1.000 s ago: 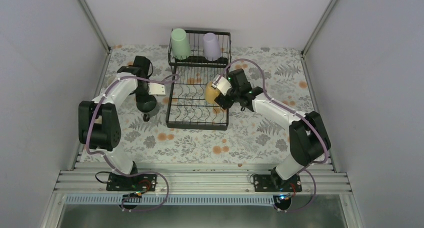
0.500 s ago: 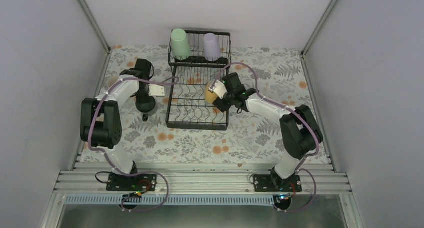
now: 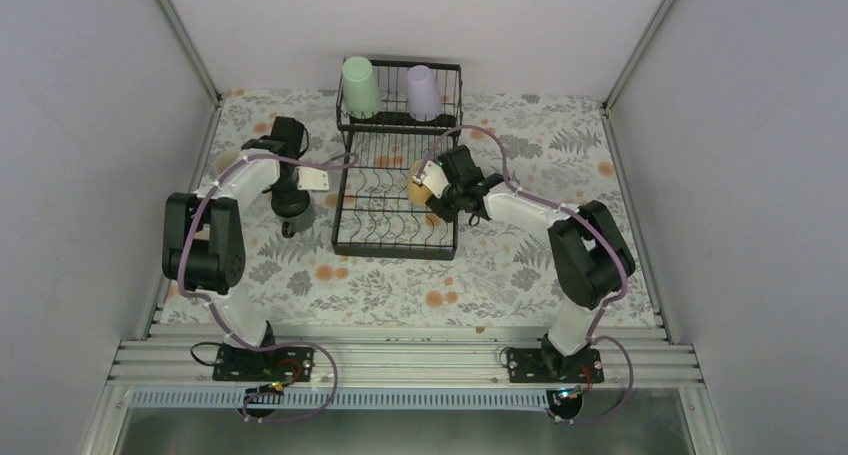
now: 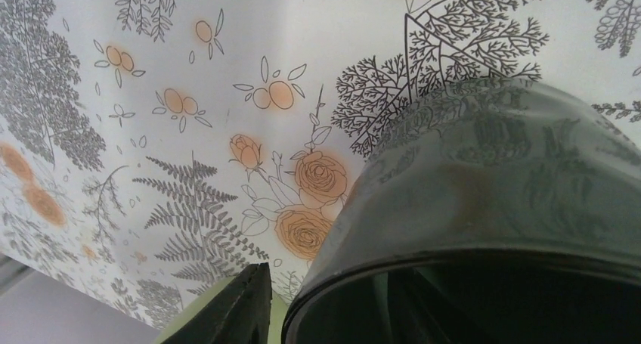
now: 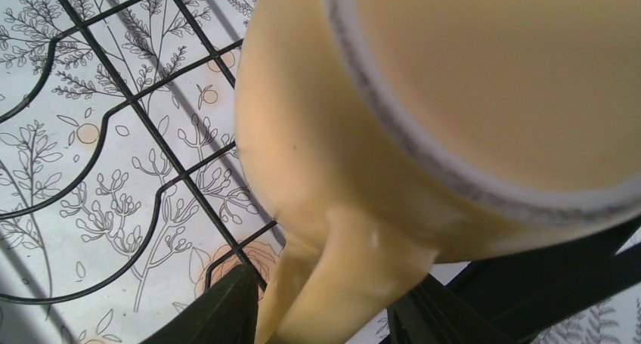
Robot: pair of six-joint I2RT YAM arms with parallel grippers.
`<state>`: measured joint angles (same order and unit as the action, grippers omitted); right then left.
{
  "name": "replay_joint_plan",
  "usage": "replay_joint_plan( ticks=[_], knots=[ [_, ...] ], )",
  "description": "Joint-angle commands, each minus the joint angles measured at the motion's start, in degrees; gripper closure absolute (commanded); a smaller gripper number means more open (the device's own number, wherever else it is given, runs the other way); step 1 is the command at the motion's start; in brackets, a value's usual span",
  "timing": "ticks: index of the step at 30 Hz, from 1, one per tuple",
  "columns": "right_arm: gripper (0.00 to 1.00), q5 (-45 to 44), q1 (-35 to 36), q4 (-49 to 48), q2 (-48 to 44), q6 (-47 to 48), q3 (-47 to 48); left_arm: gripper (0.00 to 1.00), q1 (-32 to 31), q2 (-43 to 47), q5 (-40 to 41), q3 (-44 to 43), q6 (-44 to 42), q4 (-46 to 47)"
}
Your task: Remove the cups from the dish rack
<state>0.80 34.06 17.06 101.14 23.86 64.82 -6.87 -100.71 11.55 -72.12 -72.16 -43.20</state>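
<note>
The black wire dish rack (image 3: 392, 237) stands mid-table. A mint-green cup (image 3: 360, 87) and a lavender cup (image 3: 423, 92) sit upside down on its upper shelf. My right gripper (image 3: 440, 192) is closing on the handle of the yellow-orange mug (image 3: 421, 184), over the right side of the lower tray. The right wrist view shows this mug (image 5: 317, 132) with a finger (image 5: 223, 310) on each side of its handle. My left gripper (image 3: 290, 187) is opening to let go of the dark grey-green mug (image 3: 291, 207) just left of the rack. In the left wrist view that mug (image 4: 491, 185) fills the lower right of the frame. One finger (image 4: 238, 306) shows outside its rim; the other is hidden.
A light green object (image 4: 185, 321) lies close beside the dark mug. The rack's wires (image 5: 151, 132) run under the yellow mug. Side walls close the table on the left, right and back. The floral cloth (image 3: 400, 285) stretches in front of the rack.
The right gripper has come down at the yellow mug. The left gripper and the dark mug have stayed roughly in place.
</note>
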Motion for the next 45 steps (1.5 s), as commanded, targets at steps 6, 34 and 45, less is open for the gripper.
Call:
replay_joint_plan(
  ticks=[6,34,45],
  knots=[
    [0.76,2.52,0.66,1.06,0.97,-0.38,4.10,0.32,0.02,2.28,0.82,-2.13,0.08,-1.59],
    [0.96,46.62,-10.99,30.46,-14.17,-2.51,28.74,0.00,-5.49,36.13,-25.87,2.27,13.24,25.22],
    [0.96,79.23,-24.18,56.47,-2.25,11.77,42.00,0.00,-8.61,37.30,-37.11,10.48,29.47,49.12]
  ],
)
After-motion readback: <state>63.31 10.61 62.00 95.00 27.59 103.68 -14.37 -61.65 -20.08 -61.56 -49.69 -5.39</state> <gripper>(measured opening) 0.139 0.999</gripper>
